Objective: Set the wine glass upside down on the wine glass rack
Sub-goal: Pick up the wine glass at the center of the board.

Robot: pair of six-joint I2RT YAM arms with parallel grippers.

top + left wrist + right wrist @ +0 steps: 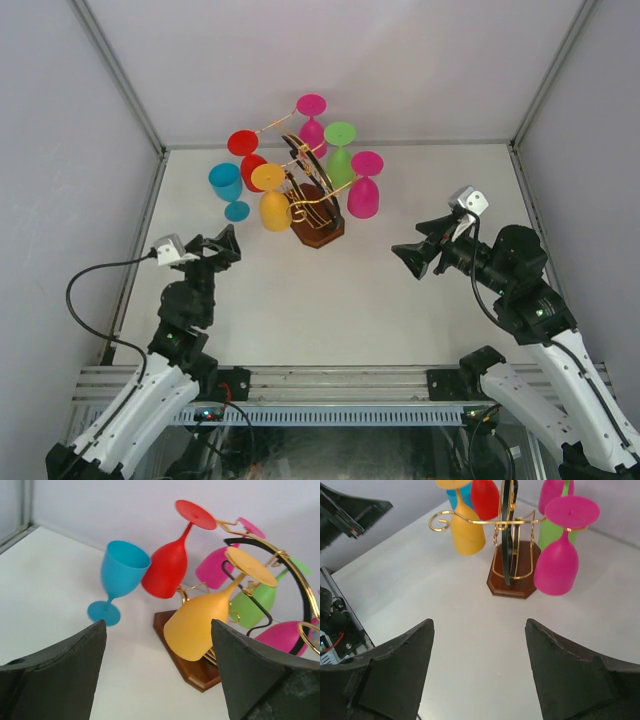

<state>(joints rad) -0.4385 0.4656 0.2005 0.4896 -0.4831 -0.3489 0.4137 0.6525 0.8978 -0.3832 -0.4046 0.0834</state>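
The wine glass rack (322, 232), gold wire on a brown wooden base, stands at the table's middle back; it also shows in the left wrist view (192, 669) and the right wrist view (512, 584). Red (250, 165), yellow (274, 208), green (341, 160) and two magenta glasses (363, 196) hang on it upside down. A blue wine glass (228, 186) stands upright on the table left of the rack, near the red glass (166, 570); it shows in the left wrist view (122, 572). My left gripper (226, 245) is open and empty, short of the blue glass. My right gripper (411, 258) is open and empty, right of the rack.
White enclosure walls with metal frame posts close in the table on the left, back and right. The aluminium rail (330, 380) with both arm bases runs along the near edge. A gold scroll arm (440, 521) pointing toward the left arm carries no glass.
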